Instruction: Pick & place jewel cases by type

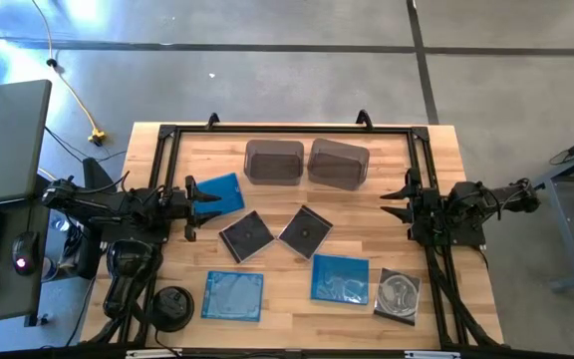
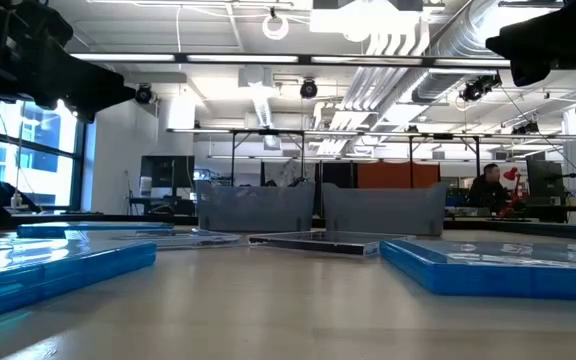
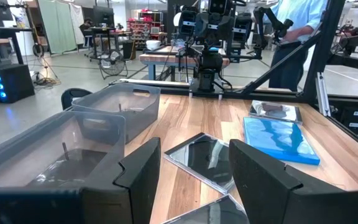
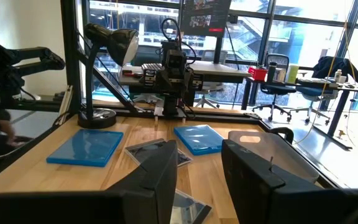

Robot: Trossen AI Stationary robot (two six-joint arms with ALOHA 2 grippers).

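Note:
Six jewel cases lie flat on the wooden table. Three are blue: one (image 1: 221, 192) at the left, one (image 1: 234, 296) near the front, one (image 1: 340, 278) right of centre. Two dark cases (image 1: 245, 236) (image 1: 306, 230) lie in the middle, and a clear case with a silver disc (image 1: 399, 294) at the front right. My left gripper (image 1: 205, 201) hangs open at the table's left edge, above the table beside the left blue case. My right gripper (image 1: 392, 202) hangs open at the right edge. Both point level toward the middle, with nothing between their fingers (image 3: 138, 177) (image 4: 157, 174).
Two smoky grey bins (image 1: 273, 161) (image 1: 338, 164) stand side by side at the table's far side. A round black object (image 1: 172, 304) sits at the front left corner. A black frame (image 1: 287, 128) runs along the table's edges. Bare wood lies between the bins and the dark cases.

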